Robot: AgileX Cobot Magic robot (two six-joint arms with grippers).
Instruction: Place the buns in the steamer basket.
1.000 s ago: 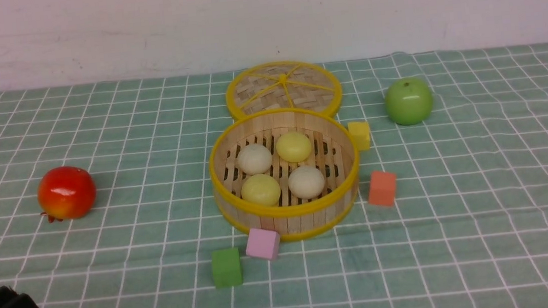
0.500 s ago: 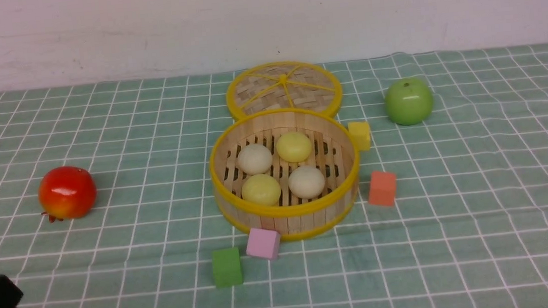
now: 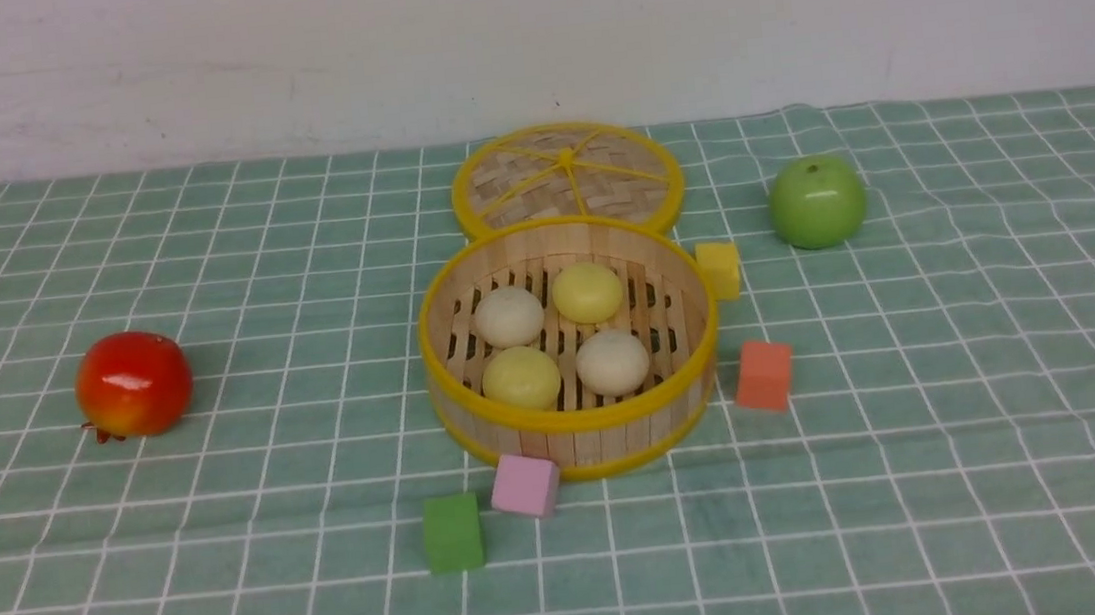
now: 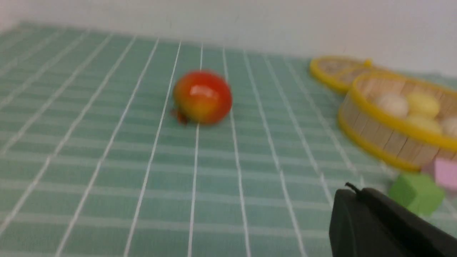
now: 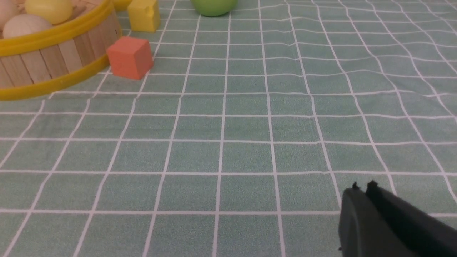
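Left gripper (image 4: 351, 192) and right gripper (image 5: 362, 191) have their jaws pressed together, holding nothing, above the checked cloth (image 5: 228, 150); orange cube (image 5: 129, 57) at eleven o'clock.

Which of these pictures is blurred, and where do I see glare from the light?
Left wrist view: soft and smeared all over, the steamer basket most. Front view: sharp, with white glare on the red pomegranate and the green apple. Right wrist view: sharp, even light, faint shadow beside the orange cube.

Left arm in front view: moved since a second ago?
Yes. It slid out past the lower-left corner, away from the red pomegranate, which stayed put.
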